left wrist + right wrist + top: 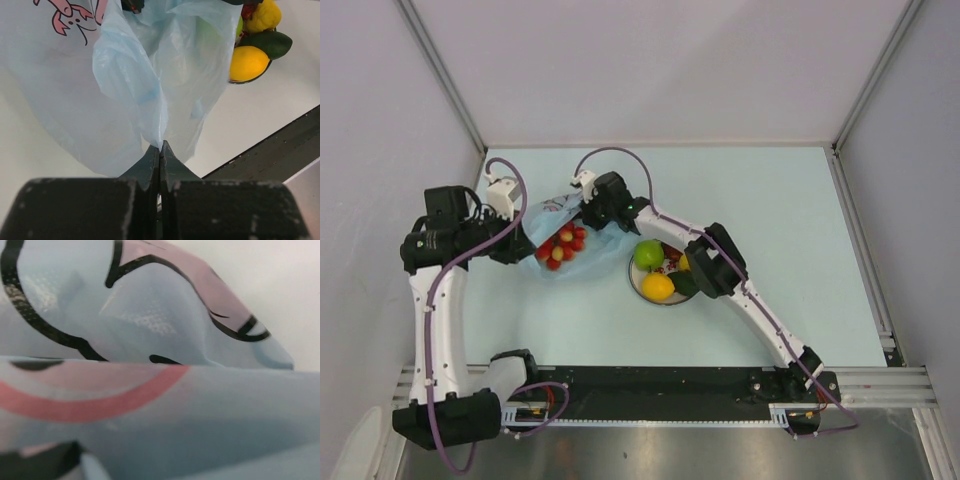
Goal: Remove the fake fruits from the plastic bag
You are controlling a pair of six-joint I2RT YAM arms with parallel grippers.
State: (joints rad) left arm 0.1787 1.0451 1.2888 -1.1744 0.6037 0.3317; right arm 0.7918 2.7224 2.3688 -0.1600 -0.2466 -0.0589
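The light-blue plastic bag (560,250) lies between my two grippers, and the cluster of red berries (564,246) shows inside it. My left gripper (520,243) is shut on the bag's edge (161,142). My right gripper (588,212) is at the middle of the bag's upper rim, where the folds gather. In the right wrist view the printed bag film (160,405) covers everything and hides the fingers. A green apple (647,253), a yellow-orange fruit (658,287), a yellow piece (265,15) and a dark green one (270,44) lie outside the bag, on the plate.
The round white plate (633,276) holding the fruits sits just right of the bag, under the right forearm. The black base rail (650,385) runs along the near table edge. Grey walls stand at the left, the back and the right.
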